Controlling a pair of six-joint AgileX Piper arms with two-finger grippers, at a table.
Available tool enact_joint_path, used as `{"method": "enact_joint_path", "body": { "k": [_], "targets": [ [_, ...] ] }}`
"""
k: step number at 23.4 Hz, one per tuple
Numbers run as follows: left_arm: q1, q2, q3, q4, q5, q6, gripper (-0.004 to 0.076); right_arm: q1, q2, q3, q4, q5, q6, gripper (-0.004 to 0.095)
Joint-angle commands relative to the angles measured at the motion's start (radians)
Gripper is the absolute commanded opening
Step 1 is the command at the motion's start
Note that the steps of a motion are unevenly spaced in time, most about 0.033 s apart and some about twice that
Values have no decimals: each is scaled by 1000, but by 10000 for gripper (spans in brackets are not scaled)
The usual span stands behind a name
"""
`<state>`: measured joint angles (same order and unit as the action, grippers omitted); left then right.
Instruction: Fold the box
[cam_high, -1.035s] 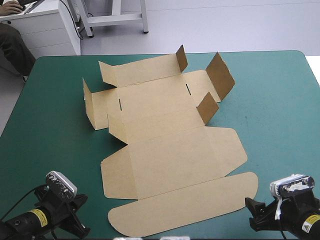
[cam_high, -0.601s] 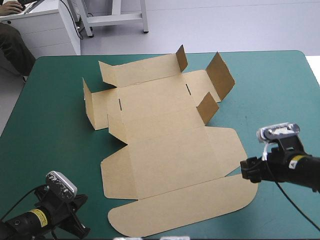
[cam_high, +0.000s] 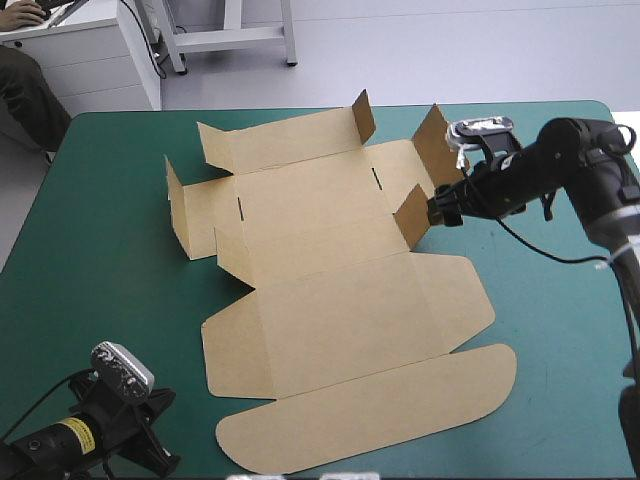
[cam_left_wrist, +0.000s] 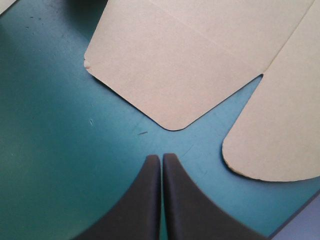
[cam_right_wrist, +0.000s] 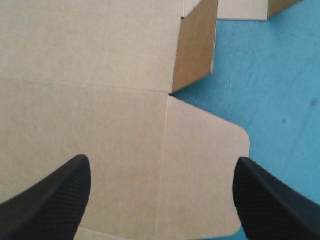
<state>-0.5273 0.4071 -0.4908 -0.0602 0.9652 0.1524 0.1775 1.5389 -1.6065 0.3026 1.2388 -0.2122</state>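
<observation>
The brown box (cam_high: 330, 300) lies as a cut sheet on the teal-green table, its large panels and rounded lid flap (cam_high: 370, 415) flat. Small flaps stand up at its far end and sides. My right gripper (cam_high: 438, 212) hovers at the box's right side, next to a raised side flap (cam_high: 415, 215). In the right wrist view that gripper (cam_right_wrist: 161, 162) is open over flat board (cam_right_wrist: 90, 100), with the upright flap (cam_right_wrist: 197, 45) ahead. My left gripper (cam_high: 160, 452) rests low at the near left corner. Its shut fingers (cam_left_wrist: 161, 165) point at a rounded box corner (cam_left_wrist: 170, 75), not touching it.
Another tall flap (cam_high: 440, 150) stands just behind the right gripper, and one more (cam_high: 178, 205) on the box's left side. Bare teal-green cover (cam_high: 110, 270) stretches left of the box and along the right edge (cam_high: 570, 330).
The right arm swept from the table's near right corner toward the far right and now sits at the box's raised side flap. The left arm and the box stayed still.
</observation>
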Motion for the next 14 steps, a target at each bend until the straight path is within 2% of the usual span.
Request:
{"method": "enact_joint_path", "body": {
  "k": [1, 6, 14],
  "targets": [
    [-5, 15, -25, -12, -53, 1, -8, 0, 67, -126, 51, 14, -16, 728],
    [-5, 15, -25, -12, -53, 1, -8, 0, 259, -230, 51, 14, -16, 728],
    [-5, 15, -25, -12, -53, 1, -8, 0, 381, -233, 53, -13, -17, 728]
  ]
}}
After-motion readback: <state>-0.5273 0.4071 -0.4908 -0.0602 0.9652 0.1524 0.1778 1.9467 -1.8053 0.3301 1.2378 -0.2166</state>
